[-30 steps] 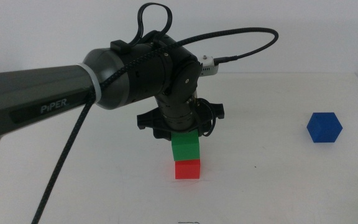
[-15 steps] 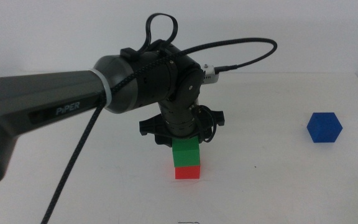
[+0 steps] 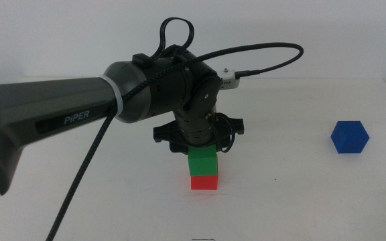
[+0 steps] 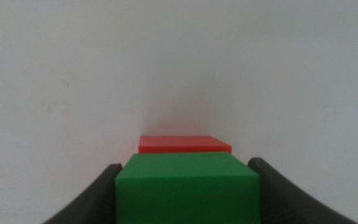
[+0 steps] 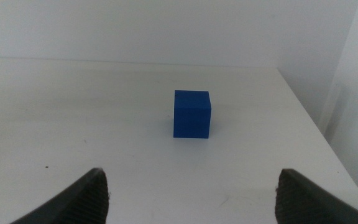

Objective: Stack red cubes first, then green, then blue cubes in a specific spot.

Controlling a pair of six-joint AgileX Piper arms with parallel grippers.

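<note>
The red cube (image 3: 204, 182) rests on the white tabletop (image 3: 300, 201) near the middle. Directly on top of it is the green cube (image 3: 202, 163), with edges roughly in line. My left gripper (image 3: 200, 146) reaches down from above and is shut on the green cube (image 4: 187, 193); in the left wrist view both dark jaws press its sides and the red cube (image 4: 184, 145) shows just beyond it. Far to the right the blue cube (image 3: 349, 137) sits alone. My right gripper (image 5: 191, 196) is open, some way short of the blue cube (image 5: 192, 114), and is out of the middle view.
The left arm's thick grey body and its looping black cable (image 3: 260, 53) cross the left and centre of the middle view. The table's right edge (image 5: 316, 124) runs close beside the blue cube.
The left gripper has lowered slightly with the green cube, setting it down on the red cube. The blue cube has not moved.
</note>
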